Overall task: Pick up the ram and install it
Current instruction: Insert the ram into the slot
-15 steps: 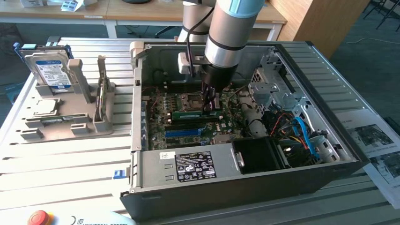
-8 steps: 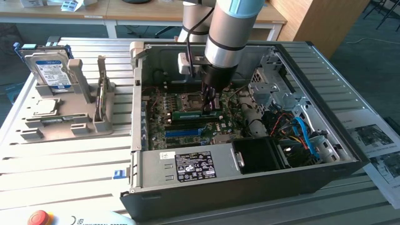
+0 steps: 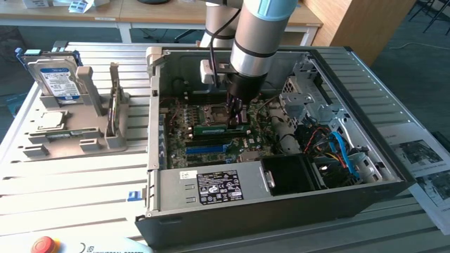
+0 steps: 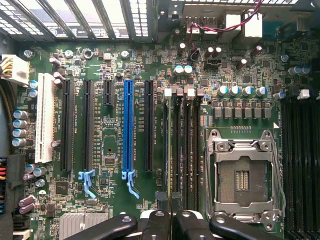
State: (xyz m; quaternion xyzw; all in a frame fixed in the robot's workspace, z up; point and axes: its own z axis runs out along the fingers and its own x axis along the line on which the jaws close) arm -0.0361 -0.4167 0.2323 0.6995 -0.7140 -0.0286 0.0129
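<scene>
The ram (image 3: 219, 128) is a thin green stick lying along the memory slots beside the empty processor socket (image 3: 214, 112), inside the open computer case (image 3: 158, 113). My gripper (image 3: 237, 121) reaches straight down into the case and is shut on the ram nearer one end. In the wrist view the ram (image 4: 171, 150) shows edge-on as a narrow strip running away from my gripper (image 4: 168, 199), lined up with the black memory slots (image 4: 186, 145). Whether the stick is seated in a slot or held just above it I cannot tell.
The long blue slot (image 4: 128, 130) and black expansion slots lie beside the memory slots. A power supply (image 3: 211, 187) and cables (image 3: 338, 147) fill the case's near side. On the exterior view's left, a grey fixture (image 3: 67, 138) holds a hard drive (image 3: 55, 76) and a silver processor chip (image 3: 50, 120).
</scene>
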